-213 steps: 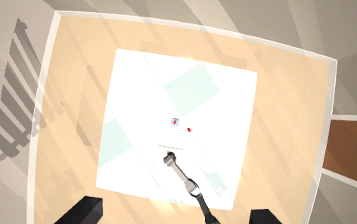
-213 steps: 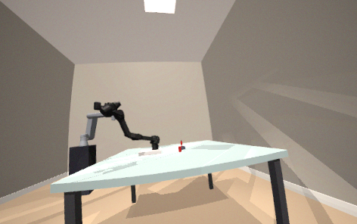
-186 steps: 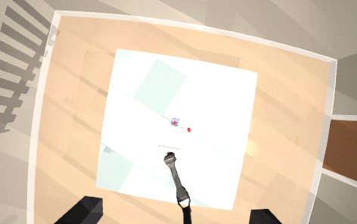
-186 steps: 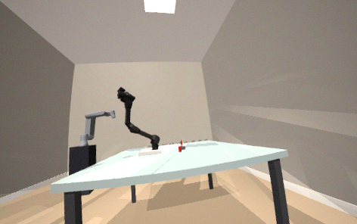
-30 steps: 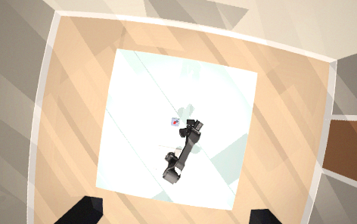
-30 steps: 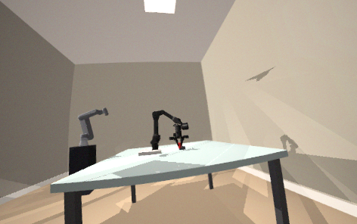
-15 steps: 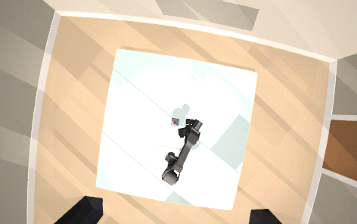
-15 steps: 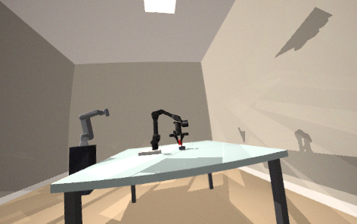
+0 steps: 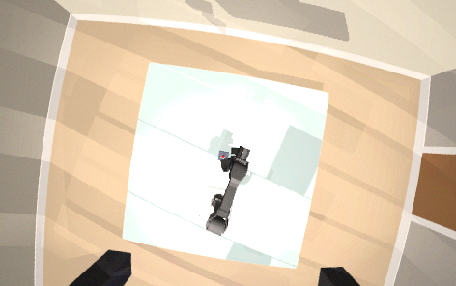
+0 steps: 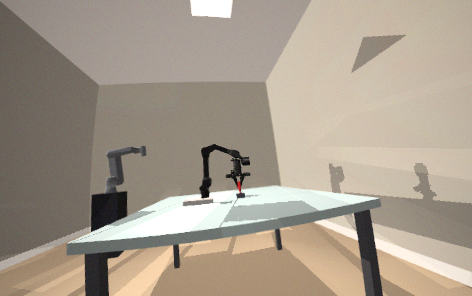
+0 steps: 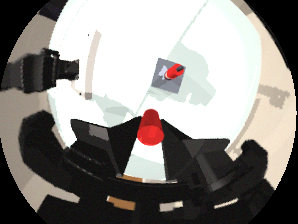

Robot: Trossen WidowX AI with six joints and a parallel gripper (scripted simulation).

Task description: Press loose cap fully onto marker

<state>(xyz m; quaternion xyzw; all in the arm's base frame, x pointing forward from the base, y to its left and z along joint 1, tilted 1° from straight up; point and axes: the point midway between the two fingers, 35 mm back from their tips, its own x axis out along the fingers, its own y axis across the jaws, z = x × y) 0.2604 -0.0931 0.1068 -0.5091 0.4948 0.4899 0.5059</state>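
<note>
The red cap (image 11: 150, 131) is pinched between the fingertips of my gripper (image 11: 150, 120), which is shut on it. The red marker (image 11: 173, 72) (image 9: 223, 157) stands in the grey holder block (image 11: 167, 86) (image 10: 240, 195), its dark tip showing uncovered. In the wrist view the marker is beyond the cap and a little to the right, with a gap between them. In the exterior view the gripper is above the block, and red shows below the fingers; cap and marker cannot be told apart there.
The arm's base (image 9: 216, 225) stands on the pale table (image 10: 150, 225), with a flat light bar (image 10: 198, 202) beside it in the exterior view. A second, grey arm (image 10: 116, 167) stands on a black pedestal beyond the table's left side.
</note>
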